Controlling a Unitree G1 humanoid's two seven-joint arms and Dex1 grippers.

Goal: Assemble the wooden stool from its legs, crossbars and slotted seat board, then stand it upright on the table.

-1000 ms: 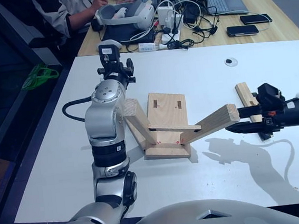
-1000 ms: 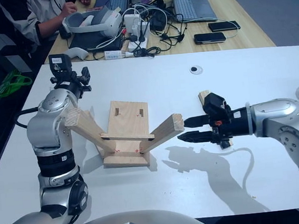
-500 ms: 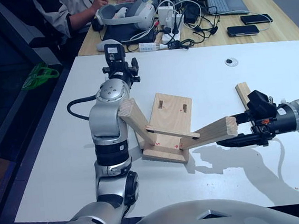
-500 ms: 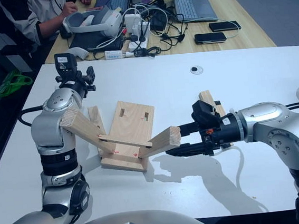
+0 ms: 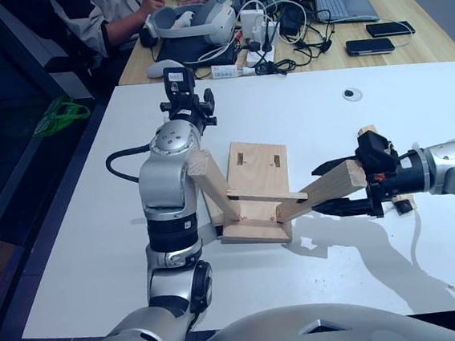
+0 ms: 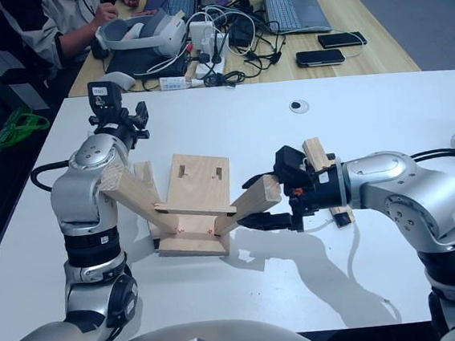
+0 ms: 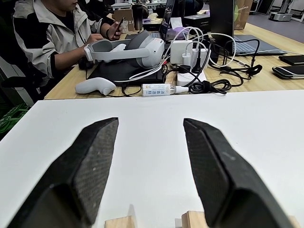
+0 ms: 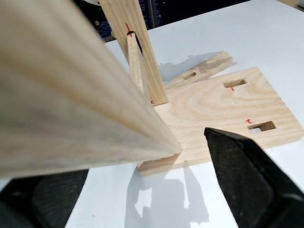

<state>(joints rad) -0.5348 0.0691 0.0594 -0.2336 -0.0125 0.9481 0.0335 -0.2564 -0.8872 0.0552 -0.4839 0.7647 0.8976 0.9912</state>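
Right gripper [image 5: 324, 188], fingers spread, straddles the stool leg [image 8: 71, 95] at three o'clock of the seat board [image 5: 258, 171], well inside the table [image 5: 302, 107] edges; left gripper [image 7: 151, 126] spread.

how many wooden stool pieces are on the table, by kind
seat board: 1
leaning legs: 2 (left leg, right leg)
crossbar between them: 1
bars lying flat: 2 (left loose bar, right loose bar)
total: 6
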